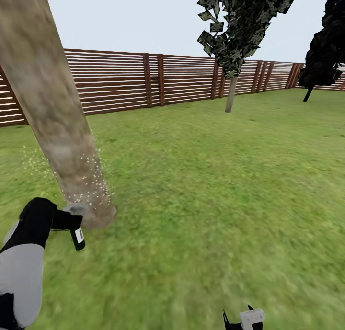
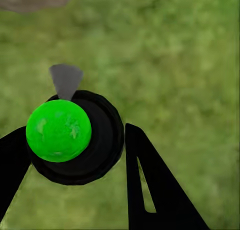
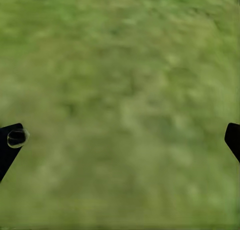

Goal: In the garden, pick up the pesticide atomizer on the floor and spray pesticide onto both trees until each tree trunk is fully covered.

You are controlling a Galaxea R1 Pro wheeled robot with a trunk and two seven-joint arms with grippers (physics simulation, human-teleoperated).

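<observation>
Two left fingers flank the pesticide atomizer.

1. The near tree trunk is cut off by the head view's top edge, its crown unseen.
2. The right end effector is cropped at the bottom edge.
3. The far fence is only partly hidden behind that trunk on the left.
</observation>
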